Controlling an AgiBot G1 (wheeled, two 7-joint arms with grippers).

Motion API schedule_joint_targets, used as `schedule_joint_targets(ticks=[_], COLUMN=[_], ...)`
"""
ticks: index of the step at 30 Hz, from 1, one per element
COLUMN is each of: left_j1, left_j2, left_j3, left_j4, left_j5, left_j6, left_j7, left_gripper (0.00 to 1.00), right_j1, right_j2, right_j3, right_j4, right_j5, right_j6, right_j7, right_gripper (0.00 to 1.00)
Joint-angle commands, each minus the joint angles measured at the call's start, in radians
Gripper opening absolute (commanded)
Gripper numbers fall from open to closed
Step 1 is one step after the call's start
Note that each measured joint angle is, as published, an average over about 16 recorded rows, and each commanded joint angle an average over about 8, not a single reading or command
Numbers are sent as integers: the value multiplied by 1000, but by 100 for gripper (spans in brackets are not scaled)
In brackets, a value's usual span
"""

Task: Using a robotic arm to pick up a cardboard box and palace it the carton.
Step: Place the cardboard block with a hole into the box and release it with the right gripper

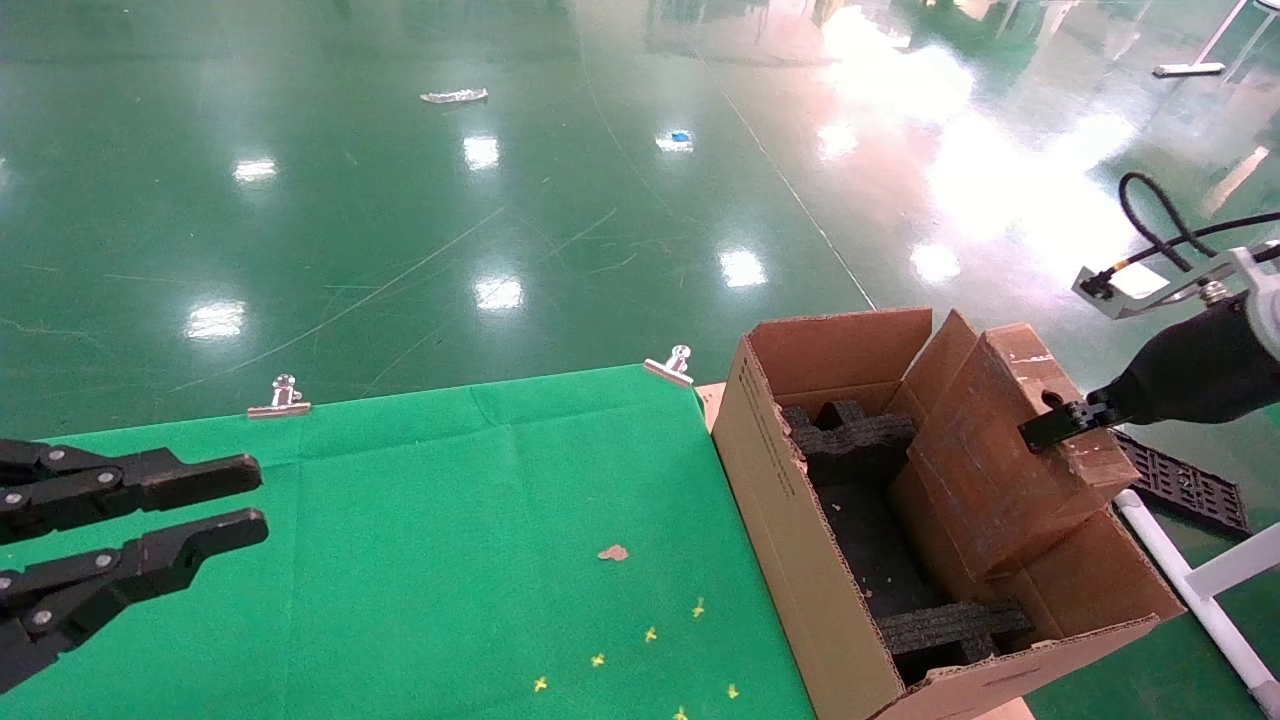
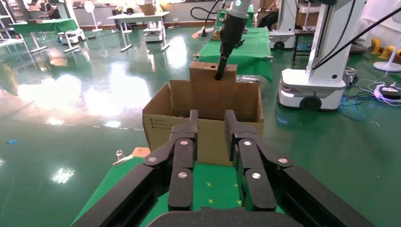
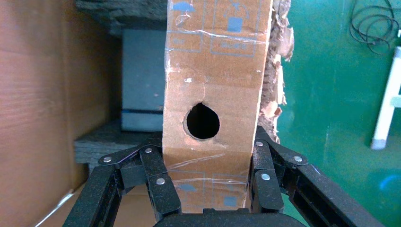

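Observation:
The narrow reddish-brown cardboard box (image 1: 1000, 470) with a round hole (image 3: 203, 121) is tilted, its lower end inside the large tan carton (image 1: 770, 470). My right gripper (image 1: 1045, 430) is shut on the box's upper end, one finger on each side (image 3: 210, 142). Black foam inserts (image 1: 850, 440) line the carton's inside. In the left wrist view the box (image 2: 208, 85) sticks up out of the carton (image 2: 203, 137). My left gripper (image 1: 255, 500) hovers nearly shut and empty over the green table, far to the left (image 2: 212, 118).
The carton stands at the right end of the green cloth table (image 1: 450, 520); metal clips (image 1: 672, 365) hold the cloth. A brown scrap (image 1: 612, 552) and yellow marks lie on the cloth. A black tray (image 1: 1185, 485) and white pipe frame (image 1: 1190, 590) sit right of the carton.

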Motion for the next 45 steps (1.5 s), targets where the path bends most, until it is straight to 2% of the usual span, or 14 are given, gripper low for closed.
schedule_joint_targets(ticks=[1,19,28,34,42,45], left_j1=[0,0,0,0,-1,-1], left_j2=[0,0,-1,-1,-1,-1], left_j3=[0,1,2,2,3,3], left_j4=[0,0,0,0,0,0], left_j5=[0,-1,-1,-1,-2,-2], left_j6=[0,-1,-1,-1,-1,-1], left_j7=[0,1,1,1,1,1], left_gripper=[100,100,100,100,100,100], right_j1=[-16,-227,-375,-434,-454,-452], right_j2=[-15,-146,-181,-193,-204,-209], right_j3=[-6,-15,16,42,57,57], right_j4=[-28,-203,-281,-322,-365,-383], right_j5=[-4,25,89,131,155,155], right_j6=[4,135,253,302,305,298], right_j7=[-4,-17,-65,-119,-185,-196], right_gripper=[0,0,0,1,100,100])
